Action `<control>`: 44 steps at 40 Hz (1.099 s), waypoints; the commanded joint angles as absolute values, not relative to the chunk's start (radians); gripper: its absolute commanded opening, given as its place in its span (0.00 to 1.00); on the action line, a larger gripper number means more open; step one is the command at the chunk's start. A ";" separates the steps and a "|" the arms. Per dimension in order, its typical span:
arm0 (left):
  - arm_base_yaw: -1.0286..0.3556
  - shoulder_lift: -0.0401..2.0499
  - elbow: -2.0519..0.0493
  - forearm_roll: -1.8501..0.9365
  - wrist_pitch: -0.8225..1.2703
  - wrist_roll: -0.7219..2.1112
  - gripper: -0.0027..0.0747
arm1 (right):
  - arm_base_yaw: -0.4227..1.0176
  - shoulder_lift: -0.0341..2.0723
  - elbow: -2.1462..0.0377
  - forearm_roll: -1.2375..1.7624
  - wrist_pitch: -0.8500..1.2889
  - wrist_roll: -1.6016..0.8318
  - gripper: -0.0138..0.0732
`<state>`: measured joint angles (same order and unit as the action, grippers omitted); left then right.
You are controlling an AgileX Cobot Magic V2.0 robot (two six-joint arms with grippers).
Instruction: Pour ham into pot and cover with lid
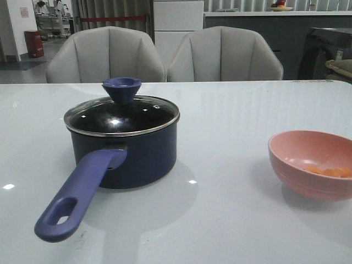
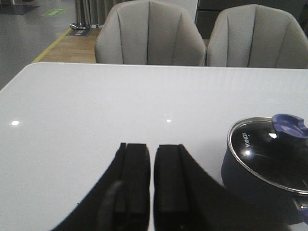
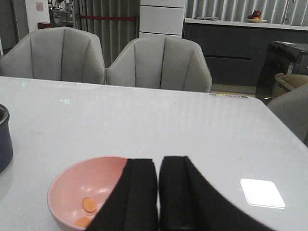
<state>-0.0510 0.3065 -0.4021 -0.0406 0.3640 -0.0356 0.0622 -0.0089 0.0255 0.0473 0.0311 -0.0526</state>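
The dark navy pot (image 1: 126, 154) stands left of the table's middle, its long blue-purple handle (image 1: 77, 195) pointing toward the front. The glass lid (image 1: 122, 114) with its blue-purple knob (image 1: 121, 88) sits on the pot. The pot and lid also show in the left wrist view (image 2: 267, 163). The ham (image 1: 329, 171), a few orange slices, lies in the pink bowl (image 1: 313, 162) at the right; the slices show in the right wrist view (image 3: 88, 205). My left gripper (image 2: 152, 151) is shut and empty, left of the pot. My right gripper (image 3: 158, 163) is shut and empty, beside the bowl (image 3: 82, 192).
Two grey chairs (image 1: 107, 55) (image 1: 223, 55) stand behind the table's far edge. The white table (image 1: 231, 115) shows glare spots. A dark counter and furniture stand at the back right.
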 commanded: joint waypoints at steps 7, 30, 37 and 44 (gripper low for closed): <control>-0.076 0.372 -0.439 -0.016 0.320 -0.044 0.25 | 0.058 -0.028 0.036 0.035 -0.047 -0.052 0.38; -0.102 0.419 -0.439 -0.021 0.328 -0.044 0.85 | 0.058 -0.028 0.036 0.035 -0.047 -0.052 0.38; -0.103 0.450 -0.504 -0.025 0.366 -0.044 0.85 | 0.058 -0.028 0.036 0.035 -0.047 -0.052 0.38; -0.111 0.602 -0.680 -0.047 0.527 -0.044 0.85 | 0.058 -0.028 0.036 0.035 -0.047 -0.052 0.38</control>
<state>-0.0968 0.5325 -0.5806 -0.0278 0.5288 -0.0356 0.0622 -0.0089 0.0255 0.0473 0.0311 -0.0526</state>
